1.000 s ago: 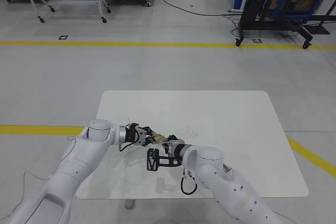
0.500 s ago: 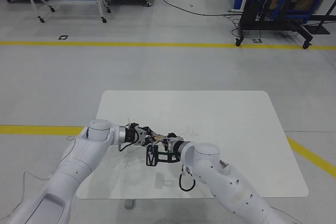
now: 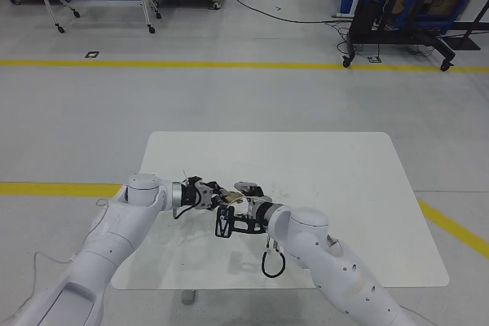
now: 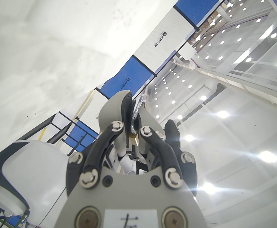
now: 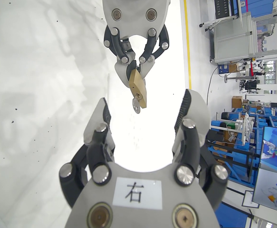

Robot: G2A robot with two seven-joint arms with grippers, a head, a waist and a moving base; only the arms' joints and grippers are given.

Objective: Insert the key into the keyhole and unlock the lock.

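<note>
Item: lock [image 5: 138,87], table's [image 3: 350,179] 9 o'clock | clamped by left gripper [image 5: 134,77] | key [image 5: 136,106] seated | right gripper [image 5: 146,103] agape | risk: off-centre pinch dislodges lock

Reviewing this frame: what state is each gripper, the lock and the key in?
left gripper, jaws shut on the padlock's shackle end.
right gripper, jaws open, holding nothing, facing the key.
padlock, held in the left jaws; the shackle is mostly hidden, so whether it is locked or unlocked cannot be told.
key, inserted in the padlock with its head sticking out, gripped by nothing.
</note>
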